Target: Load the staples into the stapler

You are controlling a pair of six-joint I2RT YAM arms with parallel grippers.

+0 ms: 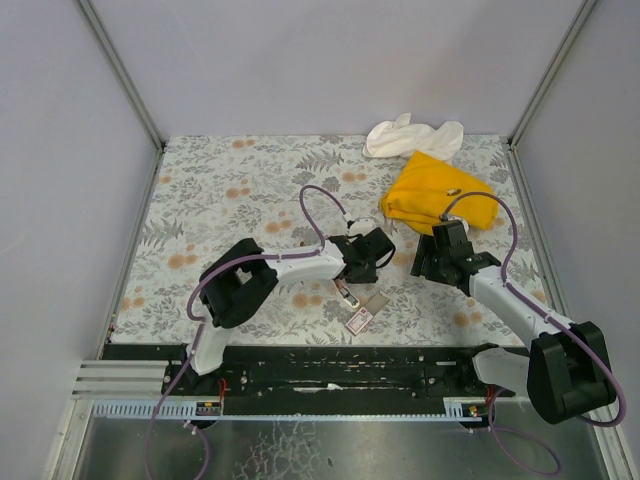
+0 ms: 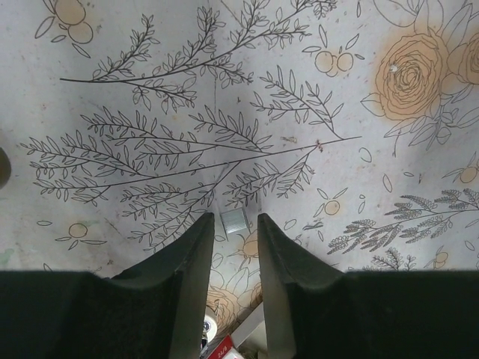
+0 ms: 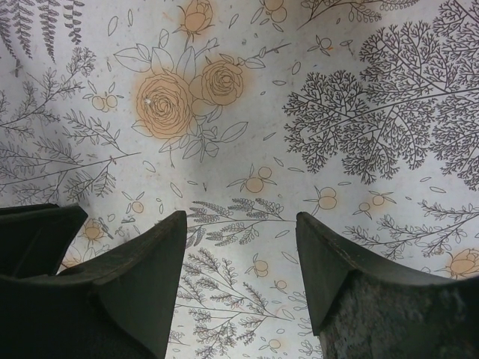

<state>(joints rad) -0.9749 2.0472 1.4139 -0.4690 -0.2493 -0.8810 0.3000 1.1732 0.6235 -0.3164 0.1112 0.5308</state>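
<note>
Loading is judged not begun. The staples (image 1: pixel 358 320) are noted boxed on the table (image 1: pixel 220 200), at its near side, just by the left arm's wrist. The left gripper (image 2: pixel 233 218) is held narrowly parted; a small grey piece (image 2: pixel 235 222) is seen between the tips, apparently ungripped. The right gripper (image 3: pixel 241 221) is spread wide, empty. A small stapler lies between the left gripper and the staple box.

Quick tally from my remote seat: I count two arms, the left arm (image 1: pixel 300 262) and the right arm (image 1: pixel 505 300). Each has one pincer, so that's a left pincer (image 2: pixel 236 216) and a right pincer (image 3: pixel 241 217). One pink box of staples (image 1: pixel 358 321). One tan cardboard piece (image 1: pixel 376 302). Two cloths on the desk (image 1: pixel 230 190): one yellow cloth (image 1: pixel 430 195), one white cloth (image 1: pixel 410 137). One tiny grey square (image 2: pixel 234 221) too.
</note>
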